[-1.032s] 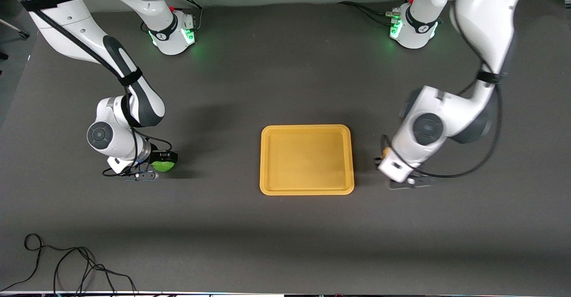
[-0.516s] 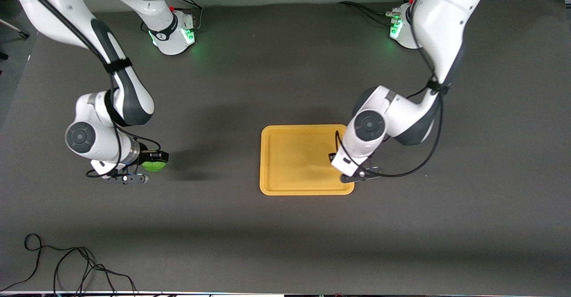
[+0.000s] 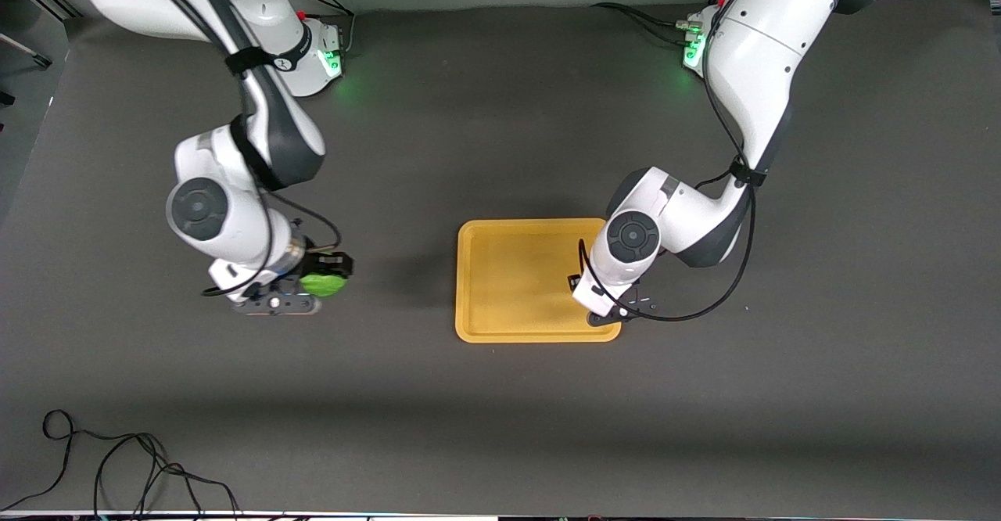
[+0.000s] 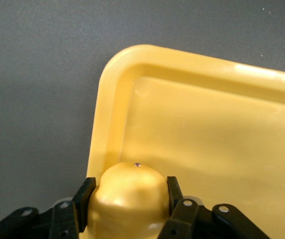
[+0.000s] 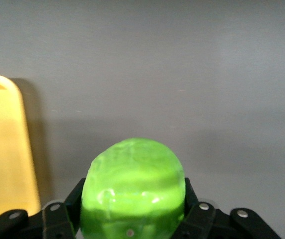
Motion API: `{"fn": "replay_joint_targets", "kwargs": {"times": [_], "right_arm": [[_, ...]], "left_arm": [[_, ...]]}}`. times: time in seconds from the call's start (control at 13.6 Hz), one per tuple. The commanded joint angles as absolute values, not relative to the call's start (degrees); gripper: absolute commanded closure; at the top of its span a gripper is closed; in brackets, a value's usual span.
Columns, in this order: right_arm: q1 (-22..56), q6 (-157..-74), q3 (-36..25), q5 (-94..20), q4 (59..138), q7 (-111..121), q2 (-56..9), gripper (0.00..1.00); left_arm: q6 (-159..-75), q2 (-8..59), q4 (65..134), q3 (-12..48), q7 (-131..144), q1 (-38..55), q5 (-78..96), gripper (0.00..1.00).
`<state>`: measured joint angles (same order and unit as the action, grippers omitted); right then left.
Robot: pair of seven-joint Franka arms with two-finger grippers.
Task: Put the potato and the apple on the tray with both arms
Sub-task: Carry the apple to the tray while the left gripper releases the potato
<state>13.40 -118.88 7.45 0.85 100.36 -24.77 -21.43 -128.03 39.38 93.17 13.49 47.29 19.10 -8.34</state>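
Orange-yellow plastic marked the tray (image 3: 538,280) in the front view, lying on the dark tabletop (image 3: 500,411) between the two arms. The left gripper (image 3: 608,311) hung over the tray's corner toward the left arm's end, the one nearer the camera; a second before it had been outside the tray on that side, and half a second before it had just crossed the rim. The potato was hidden under the wrist in this view. The right gripper (image 3: 313,290) carried the green apple (image 3: 324,284) above the bare tabletop toward the right arm's end, well apart from the tray. It had swung back toward the tray after drifting away half a second before.

From the left wrist view, the yellow-tan potato (image 4: 128,199) sat pinched between the left gripper's (image 4: 128,201) black fingers (image 4: 84,195), with the tray's (image 4: 107,109) rounded corner and floor directly below. That suggested the potato was about ready to be lowered and released.

From the right wrist view, the apple (image 5: 132,191) was clamped between the right gripper's (image 5: 132,199) fingers (image 5: 192,196) over grey tabletop, and only a sliver of the tray (image 5: 5,149) showed at the edge. The apple probably still needed carrying across before it could be set down.
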Motion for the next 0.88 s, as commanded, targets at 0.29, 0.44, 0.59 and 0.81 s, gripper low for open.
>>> {"fn": "replay_joint_targets", "kwargs": {"times": [0.29,0.44,0.59,0.81], "right_arm": [[27.58,-118.91,6.94,0.18,76.66,-50.51,-41.11,0.64],[29.09,-122.76,6.94,0.18,75.32,-54.21,-43.5,0.65],[30.66,-126.46,6.94,0.18,75.15,-56.15,-45.52,0.66],[33.66,-132.7,6.94,0.18,73.13,-61.86,-49.12,0.67]], "left_arm": [[-128.14,40.43,92.2,12.66,48.6,20.57,-9.31,0.0],[-128.06,40.43,92.2,12.66,48.6,20.57,-9.67,0.0],[-127.44,40.08,92.2,12.66,48.6,20.48,-9.67,0.0],[-123.69,35.97,92.2,12.22,47.64,19.25,-9.76,0.0]]}}
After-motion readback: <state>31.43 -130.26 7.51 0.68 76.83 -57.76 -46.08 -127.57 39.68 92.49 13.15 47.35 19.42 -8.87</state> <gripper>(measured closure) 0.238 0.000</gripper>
